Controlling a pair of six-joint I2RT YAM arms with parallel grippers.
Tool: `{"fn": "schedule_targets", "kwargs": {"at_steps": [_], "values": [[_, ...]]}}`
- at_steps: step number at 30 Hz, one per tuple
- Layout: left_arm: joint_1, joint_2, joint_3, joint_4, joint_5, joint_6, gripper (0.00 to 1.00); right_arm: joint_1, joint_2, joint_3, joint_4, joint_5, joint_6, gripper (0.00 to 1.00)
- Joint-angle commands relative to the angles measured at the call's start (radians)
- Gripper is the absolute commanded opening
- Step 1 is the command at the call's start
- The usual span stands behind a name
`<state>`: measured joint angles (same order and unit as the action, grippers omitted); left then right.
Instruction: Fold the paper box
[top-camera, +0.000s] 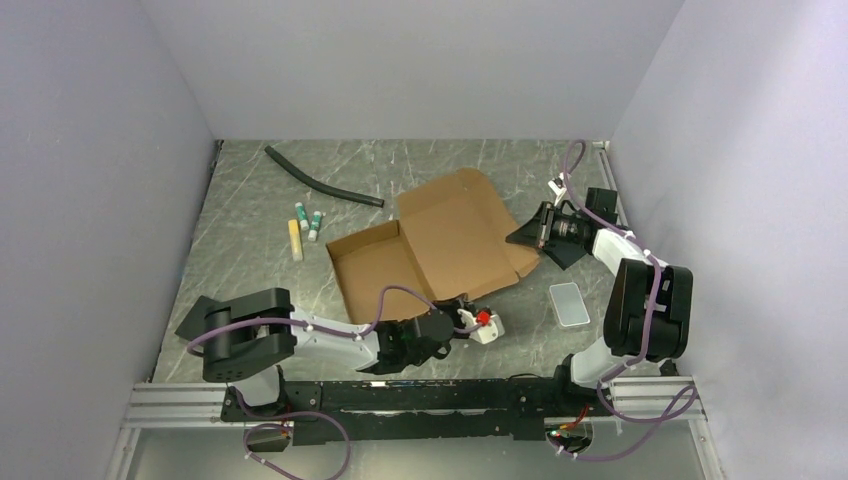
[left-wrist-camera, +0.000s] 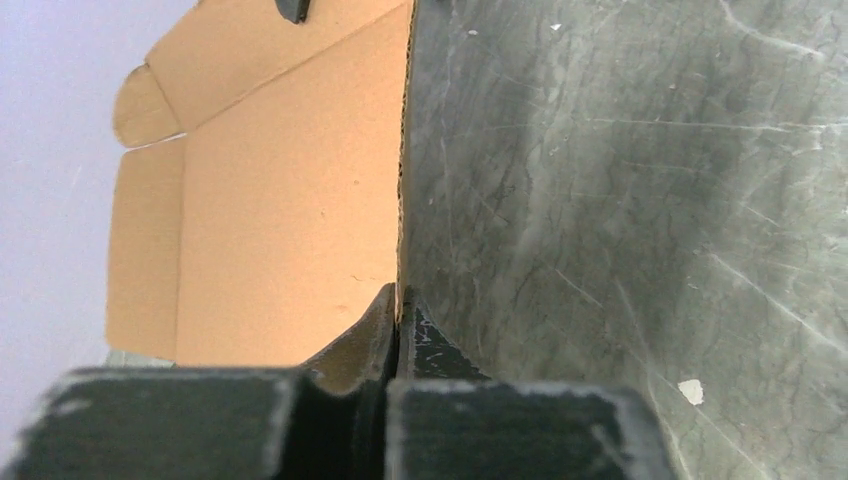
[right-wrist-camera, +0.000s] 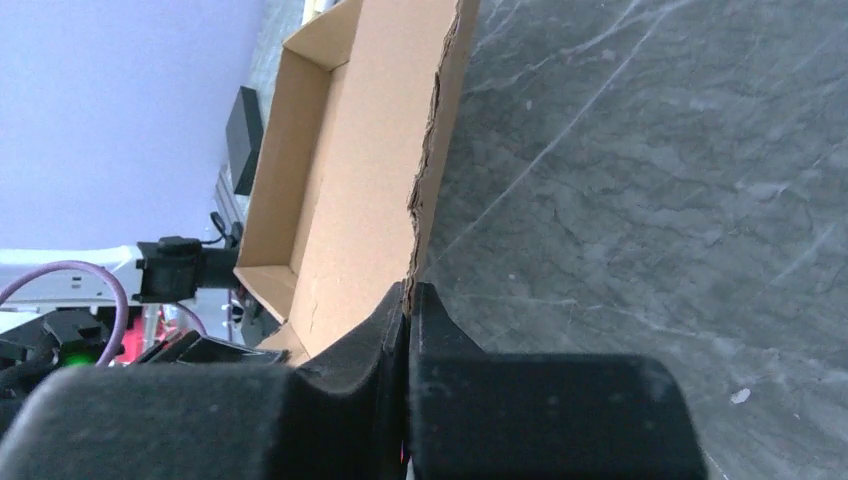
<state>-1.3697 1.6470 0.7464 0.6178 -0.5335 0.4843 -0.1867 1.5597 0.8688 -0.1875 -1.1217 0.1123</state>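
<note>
The paper box (top-camera: 450, 230), a brown cardboard sheet with a shallow tray half-formed on its left side and a flat lid panel to the right, lies mid-table. My left gripper (top-camera: 458, 305) is at the box's near edge. In the left wrist view its jaws (left-wrist-camera: 400, 300) are shut on the thin cardboard edge (left-wrist-camera: 280, 200). At the box's right edge is my right gripper (top-camera: 527, 238). The right wrist view has that gripper (right-wrist-camera: 408, 295) pinched on the ragged cardboard edge (right-wrist-camera: 350, 170).
A black hose (top-camera: 320, 183) lies at the back left. Small tubes (top-camera: 308, 222) and a yellow stick (top-camera: 295, 240) sit left of the box. A translucent lid (top-camera: 568, 303) rests near the right arm. A black pad (top-camera: 193, 318) lies by the left arm's base.
</note>
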Motion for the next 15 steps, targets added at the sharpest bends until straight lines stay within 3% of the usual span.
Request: {"fn": "schedule_targets", "kwargs": {"at_steps": [1,3,7,11,15], "values": [[-0.012,-0.008,0.021,0.052,0.018,-0.037,0.12,-0.007,-0.064,0.029,0.015,0.016,-0.059,0.0],[-0.012,-0.037,0.018,0.019,0.029,-0.08,0.42,-0.008,-0.098,0.036,-0.007,0.021,-0.101,0.0],[-0.004,-0.168,0.044,-0.22,0.104,-0.24,0.74,-0.008,-0.164,0.088,-0.131,0.058,-0.3,0.0],[0.055,-0.385,0.023,-0.415,0.237,-0.395,0.94,-0.006,-0.208,0.162,-0.257,0.105,-0.504,0.0],[0.206,-0.63,-0.043,-0.542,0.312,-0.533,1.0,0.004,-0.178,0.309,-0.473,0.132,-0.764,0.0]]}}
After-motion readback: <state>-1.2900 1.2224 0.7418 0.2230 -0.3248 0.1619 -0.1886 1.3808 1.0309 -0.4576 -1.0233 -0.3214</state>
